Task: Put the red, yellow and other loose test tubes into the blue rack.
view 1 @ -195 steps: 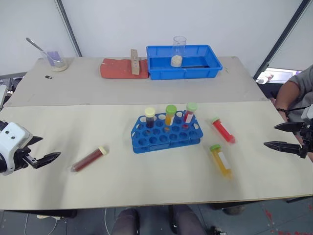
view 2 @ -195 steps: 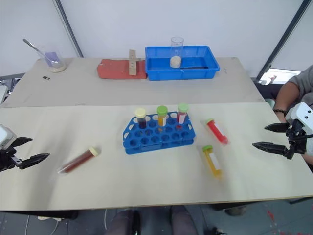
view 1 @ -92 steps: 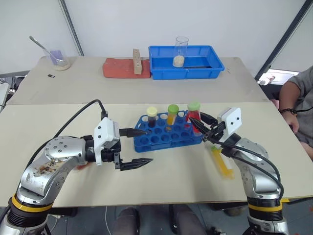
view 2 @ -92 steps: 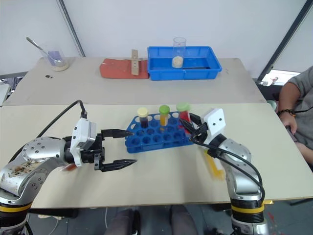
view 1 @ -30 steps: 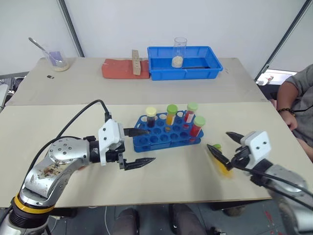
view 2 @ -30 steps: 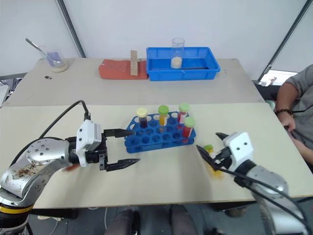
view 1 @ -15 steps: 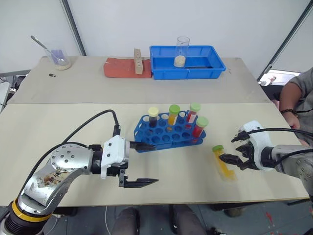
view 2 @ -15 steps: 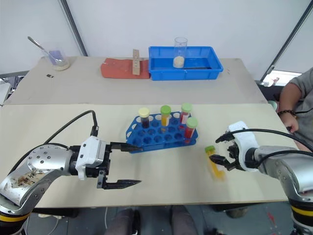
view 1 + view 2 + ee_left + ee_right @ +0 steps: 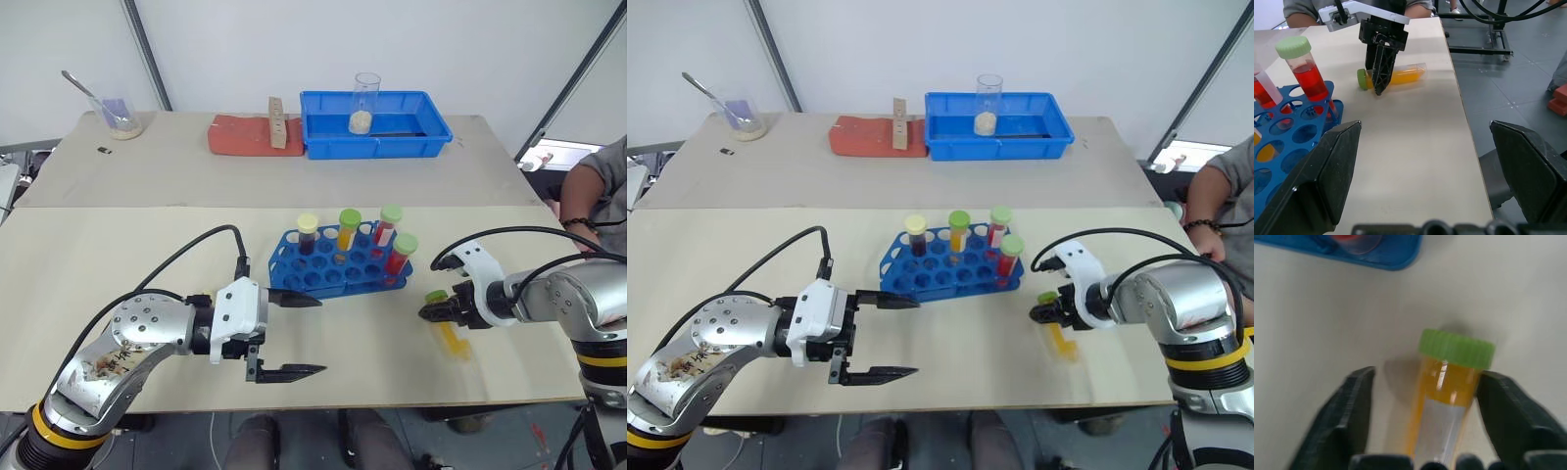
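While lying flat, yellow tube (image 9: 1447, 396) (green-capped) sits between right fingers (image 9: 1354, 406).

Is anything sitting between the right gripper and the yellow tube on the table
No. The right gripper is down at the yellow tube, a finger on each side just below its green cap, with nothing but bare table around it. The jaws look not quite closed on it.

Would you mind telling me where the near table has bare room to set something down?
Bare: the stretch between the perforated blue plastic rack and the far table's edge, and the near table's far-left area. Crowded: right of the rack, where the right gripper straddles the lying yellow-liquid tube, and in front of it, by the left gripper.
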